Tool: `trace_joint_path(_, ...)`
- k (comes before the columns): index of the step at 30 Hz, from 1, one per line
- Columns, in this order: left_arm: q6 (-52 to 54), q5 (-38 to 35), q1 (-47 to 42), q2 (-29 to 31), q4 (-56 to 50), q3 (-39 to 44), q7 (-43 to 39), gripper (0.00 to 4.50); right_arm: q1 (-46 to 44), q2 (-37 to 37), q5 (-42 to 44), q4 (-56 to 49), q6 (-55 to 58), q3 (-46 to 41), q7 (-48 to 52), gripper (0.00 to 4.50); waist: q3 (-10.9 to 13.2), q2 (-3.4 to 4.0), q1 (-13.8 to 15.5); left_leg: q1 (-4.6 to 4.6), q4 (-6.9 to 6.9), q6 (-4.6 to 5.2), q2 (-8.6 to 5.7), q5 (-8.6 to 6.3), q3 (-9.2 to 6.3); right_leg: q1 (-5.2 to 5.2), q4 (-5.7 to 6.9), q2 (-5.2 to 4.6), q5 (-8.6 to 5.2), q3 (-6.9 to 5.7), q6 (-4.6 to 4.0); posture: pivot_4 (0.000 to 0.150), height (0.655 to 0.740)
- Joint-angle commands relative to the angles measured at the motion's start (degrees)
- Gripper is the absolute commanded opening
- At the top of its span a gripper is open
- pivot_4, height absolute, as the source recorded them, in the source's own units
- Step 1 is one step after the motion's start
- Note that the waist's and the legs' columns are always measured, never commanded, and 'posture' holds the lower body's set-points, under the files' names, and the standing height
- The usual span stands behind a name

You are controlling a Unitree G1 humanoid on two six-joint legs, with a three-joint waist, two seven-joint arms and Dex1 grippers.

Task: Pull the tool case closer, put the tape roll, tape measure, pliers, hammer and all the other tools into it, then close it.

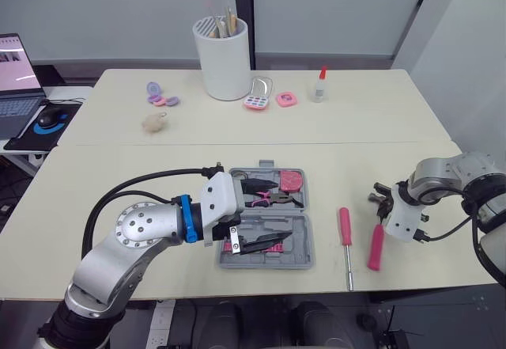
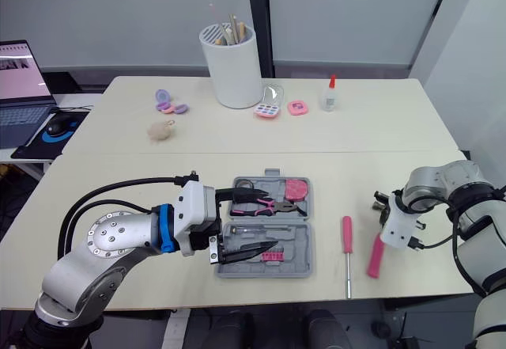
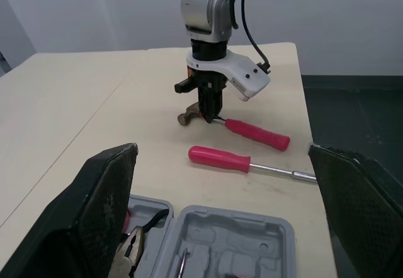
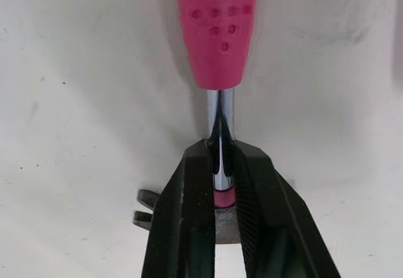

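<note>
Hammer [image 4: 217,32] shaft sits pinched in right tool [image 4: 221,157], plain from its wrist view; left tool [image 1: 273,213] gapes wide.

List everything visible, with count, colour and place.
tool case: 1, grey, open, near table's middle
pliers: 1, pink and black handles, in the case
round item: 1, pink, in the case's far right corner
screwdriver: 1, pink handle, right of the case
hammer: 1, pink handle, right of the screwdriver
container: 1, white, holding sticks, far table
glue bottle: 1, white, red cap, far table
fluffy ball: 1, beige, far table
laptop: 1, grey, far left
left pincer: black, open, over the case
right pincer: black, shut on the hammer's shaft
</note>
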Motion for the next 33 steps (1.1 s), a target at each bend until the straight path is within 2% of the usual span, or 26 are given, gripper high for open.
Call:
trace_joint_path(1, -1.0, -0.3, 0.0, 0.2, -1.2, 0.8, -0.1, 4.50, -1.8, -1.3, 0.2, 0.4, -0.8, 0.0, -0.6, 0.18, 0.0, 0.00, 0.0, 0.02, 0.00, 0.00, 0.00, 0.00, 0.00, 0.03, 0.00, 0.00, 0.00, 0.01, 0.00, 0.150, 0.7400)
trace_joint_path(8, -2.2, 0.3, -1.2, -0.4, 0.5, -0.3, -1.1, 4.50, -1.5, -5.4, -3.3, -3.1, -4.8, 1.2, -6.9, 0.18, 0.0, 0.04, 0.0, 0.05, -0.01, 0.00, -0.04, 0.00, 0.03, 0.05, 0.00, -0.03, 0.00, 0.03, 0.00, 0.150, 0.7400)
trace_joint_path(13, -2.7, 0.4, -2.1, -0.7, 1.4, -0.7, -1.7, 4.50, -1.0, -8.1, -1.1, -1.8, -7.8, -0.4, -8.7, 0.18, 0.0, 0.05, 0.0, 0.08, -0.02, 0.00, -0.03, 0.00, 0.03, 0.06, 0.00, -0.03, 0.00, 0.03, 0.00, 0.150, 0.7400)
trace_joint_path(16, -2.8, 0.6, -2.0, -0.6, 1.8, -0.7, -2.1, 4.50, -0.7, -9.9, 8.9, 2.3, -10.1, -3.8, -1.9, 0.18, 0.0, 0.07, -0.1, 0.11, -0.03, 0.00, -0.03, 0.00, 0.06, 0.07, 0.00, -0.03, 0.00, 0.08, 0.00, 0.150, 0.7400)
trace_joint_path(19, -2.5, 0.4, -1.8, -0.7, 1.7, -0.7, -2.1, 4.50, 2.0, -11.9, 23.0, 3.6, -7.3, -7.7, 10.7, 0.18, 0.1, 0.12, 0.0, 0.14, -0.03, 0.01, -0.04, 0.00, 0.06, 0.13, -0.02, -0.04, 0.00, 0.07, 0.00, 0.150, 0.7400)
trace_joint_path(20, -2.5, 0.3, -1.9, -0.9, 1.7, -0.8, -2.0, 4.50, 5.4, -12.9, 32.1, 0.9, -1.5, -10.1, 18.8, 0.18, 0.1, 0.12, 0.0, 0.19, -0.03, 0.01, -0.04, -0.01, 0.04, 0.23, -0.06, -0.10, 0.00, 0.04, 0.00, 0.150, 0.7400)
trace_joint_path(22, -2.7, 0.4, -2.0, -1.3, 1.7, -1.1, -1.9, 4.50, 14.4, -15.2, 49.7, -9.9, 18.0, -15.9, 33.8, 0.18, 0.1, 0.09, 0.2, 0.34, -0.07, 0.02, -0.03, -0.01, 0.02, 0.45, -0.12, -0.25, 0.00, 0.03, 0.00, 0.150, 0.7400)
trace_joint_path(24, -2.9, 0.5, -2.2, -1.5, 1.9, -1.4, -2.0, 4.50, 23.3, -18.3, 59.8, -24.2, 39.8, -21.0, 40.6, 0.18, 0.1, 0.19, 0.4, 0.47, -0.14, 0.03, -0.06, -0.02, -0.11, 0.79, -0.23, -0.36, -0.01, 0.01, -0.01, 0.150, 0.7400)
trace_joint_path(28, -3.3, 0.6, -2.9, -1.8, 2.6, -1.8, -2.4, 4.50, 36.1, -20.7, 71.5, -49.2, 81.8, -30.8, 38.5, 0.18, 0.1, 0.39, 0.0, 0.45, -0.14, 0.03, -0.09, -0.02, -0.13, 0.79, -0.17, -0.41, -0.02, -0.01, 0.01, 0.150, 0.7400)
trace_joint_path(31, -3.3, 0.2, -3.4, -2.4, 3.0, -1.9, -2.4, 4.50, 40.3, -17.0, 78.6, -61.1, 111.9, -38.5, 30.0, 0.18, 0.1, 0.42, -0.4, 0.54, -0.18, 0.03, 0.00, -0.02, -0.13, 0.79, -0.11, -0.28, -0.03, 0.03, 0.02, 0.150, 0.7400)
trace_joint_path(33, -3.4, 0.3, -3.5, -2.6, 3.2, -2.1, -2.5, 4.50, 41.2, -13.8, 80.8, -66.4, 125.6, -42.6, 24.5, 0.18, 0.1, 0.41, -0.4, 0.54, -0.19, 0.02, 0.03, -0.02, -0.15, 0.77, -0.11, -0.18, -0.03, 0.03, 0.03, 0.150, 0.7400)
